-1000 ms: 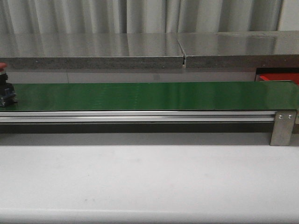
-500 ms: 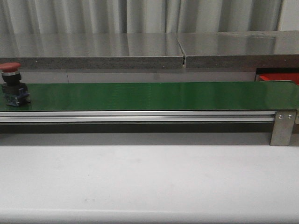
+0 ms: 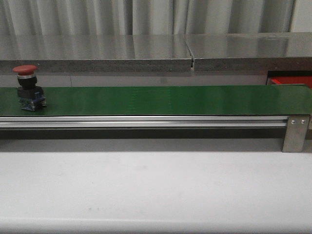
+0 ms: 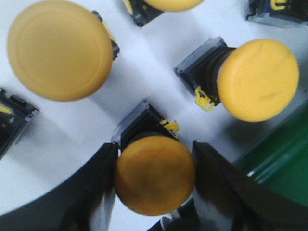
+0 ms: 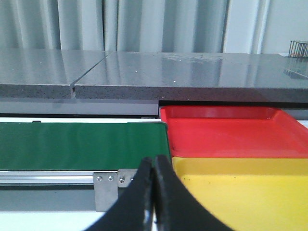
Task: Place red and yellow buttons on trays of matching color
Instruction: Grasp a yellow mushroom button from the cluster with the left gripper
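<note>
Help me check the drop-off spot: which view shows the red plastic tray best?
The right wrist view: the red plastic tray lies mostly visible beside the green belt, behind the yellow tray. The front view catches only a red sliver at far right. The left wrist view shows none.

Red cap on a black and blue button (image 3: 29, 87), plain green belt (image 3: 165, 100), yellow caps on dark-bodied buttons (image 4: 155, 174) over a white surface (image 4: 144, 62), red tray (image 5: 226, 132) beside yellow tray (image 5: 240, 192).
</note>
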